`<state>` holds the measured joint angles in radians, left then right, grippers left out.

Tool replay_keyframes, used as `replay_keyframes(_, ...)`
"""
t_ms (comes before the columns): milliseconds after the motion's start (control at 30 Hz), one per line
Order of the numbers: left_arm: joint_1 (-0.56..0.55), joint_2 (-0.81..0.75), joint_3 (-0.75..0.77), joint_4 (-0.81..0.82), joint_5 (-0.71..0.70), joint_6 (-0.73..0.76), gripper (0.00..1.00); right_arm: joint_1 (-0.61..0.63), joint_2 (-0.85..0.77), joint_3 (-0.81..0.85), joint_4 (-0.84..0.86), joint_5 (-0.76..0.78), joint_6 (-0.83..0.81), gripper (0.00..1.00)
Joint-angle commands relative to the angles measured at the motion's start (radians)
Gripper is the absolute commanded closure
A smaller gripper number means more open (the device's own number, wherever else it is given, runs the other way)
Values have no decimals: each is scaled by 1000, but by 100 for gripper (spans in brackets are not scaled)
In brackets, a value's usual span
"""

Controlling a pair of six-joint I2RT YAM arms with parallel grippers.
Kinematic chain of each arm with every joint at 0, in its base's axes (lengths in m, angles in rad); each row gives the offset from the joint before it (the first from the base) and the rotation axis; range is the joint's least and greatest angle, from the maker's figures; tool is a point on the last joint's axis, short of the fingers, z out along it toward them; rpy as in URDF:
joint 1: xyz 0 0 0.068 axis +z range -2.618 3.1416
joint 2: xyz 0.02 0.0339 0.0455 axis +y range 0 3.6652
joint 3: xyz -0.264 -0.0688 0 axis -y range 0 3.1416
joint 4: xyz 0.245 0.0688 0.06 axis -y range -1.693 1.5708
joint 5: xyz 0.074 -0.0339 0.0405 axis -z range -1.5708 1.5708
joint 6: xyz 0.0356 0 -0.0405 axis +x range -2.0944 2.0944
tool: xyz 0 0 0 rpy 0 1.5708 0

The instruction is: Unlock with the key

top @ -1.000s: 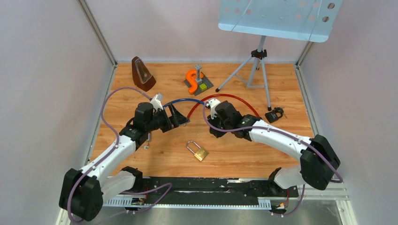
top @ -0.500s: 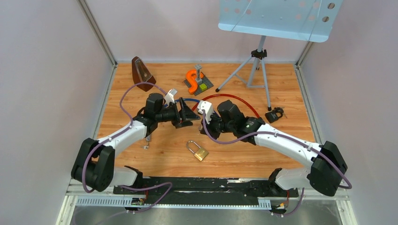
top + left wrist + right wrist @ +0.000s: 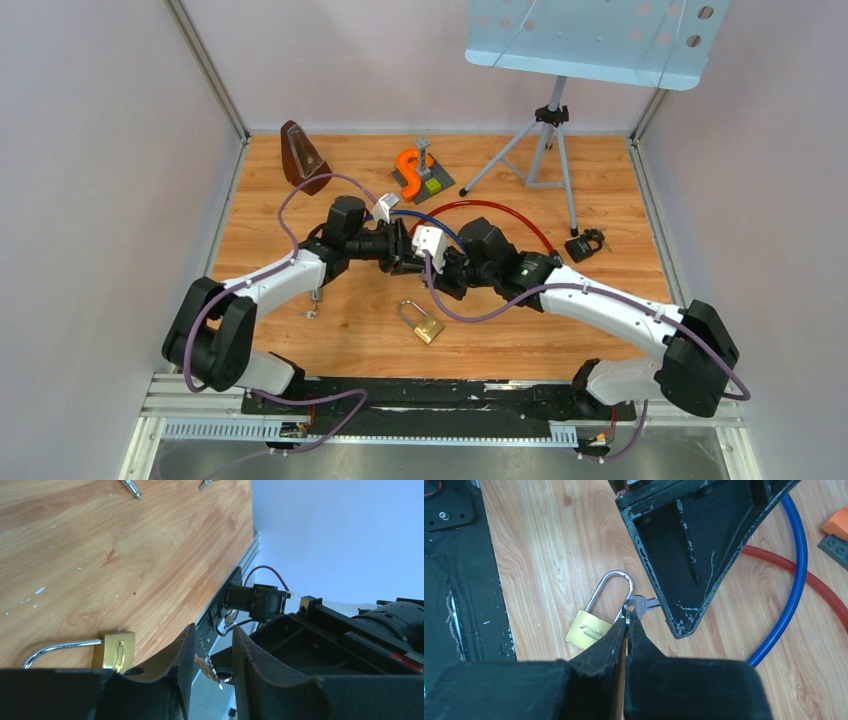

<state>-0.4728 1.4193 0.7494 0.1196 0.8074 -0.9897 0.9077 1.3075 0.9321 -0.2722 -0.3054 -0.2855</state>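
A brass padlock [image 3: 425, 322] with a silver shackle lies flat on the wooden table, nearer the front edge than both grippers. My right gripper [image 3: 628, 616] is shut on the ring of a small silver key [image 3: 641, 604], held in the air above the padlock [image 3: 586, 629]. The left gripper [image 3: 212, 632] faces it tip to tip, jaws partly apart, with the key [image 3: 210, 664] hanging in the gap close to one finger. In the top view the two grippers [image 3: 408, 258] [image 3: 434, 264] meet at mid table. The padlock [image 3: 114, 651] also shows beside the left fingers.
A brown metronome [image 3: 303, 157] stands at the back left. An orange S-shaped piece on a grey base [image 3: 415, 175] and a music stand tripod [image 3: 545, 150] stand behind. A black object [image 3: 585, 245] lies at the right. Blue [image 3: 796, 580] and red [image 3: 821, 587] tubes curve under the arms.
The left arm has swung right to meet the right gripper and its jaws have narrowed around the key. The right gripper has shifted slightly left, still holding the key.
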Motion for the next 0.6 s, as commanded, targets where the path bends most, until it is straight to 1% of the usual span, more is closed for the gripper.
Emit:
replay_keyframes(0,-8,-5,43,-16,22,39,67,21,15,53,6,32,-61,100)
replay_keyframes(33,-9,-10,44,-18,12,43,77,25,19,56,2,40,-66,100)
replay_keyframes(67,-10,-14,46,-24,6,53,83,28,21,57,-2,48,-69,100)
replay_keyframes(100,-10,-24,47,-26,-9,58,94,32,22,59,-6,57,-71,100)
replay_keyframes(167,-10,-42,46,-27,-32,76,100,38,24,59,-11,74,-72,100)
replay_keyframes(267,-10,-87,32,5,-77,126,100,39,19,57,-13,108,-38,97)
replay_keyframes(333,-10,-143,10,47,-135,161,100,39,11,51,-8,115,8,90)
replay_keyframes(400,-10,-207,-11,86,-238,198,100,38,-1,38,14,128,80,73)
replay_keyframes(433,-10,-249,-29,101,-264,224,100,37,-8,32,22,125,116,66)
replay_keyframes(467,-10,-271,-39,140,-315,237,100,38,-14,22,31,114,152,61)
replay_keyframes(500,-11,-312,-60,187,-337,269,100,37,-25,11,47,108,201,56)
replay_keyframes(533,-12,-330,-72,218,-375,287,100,36,-38,-5,68,113,240,53)
replay_keyframes(567,-13,-364,-96,285,-391,317,100,32,-53,-22,92,114,272,51)
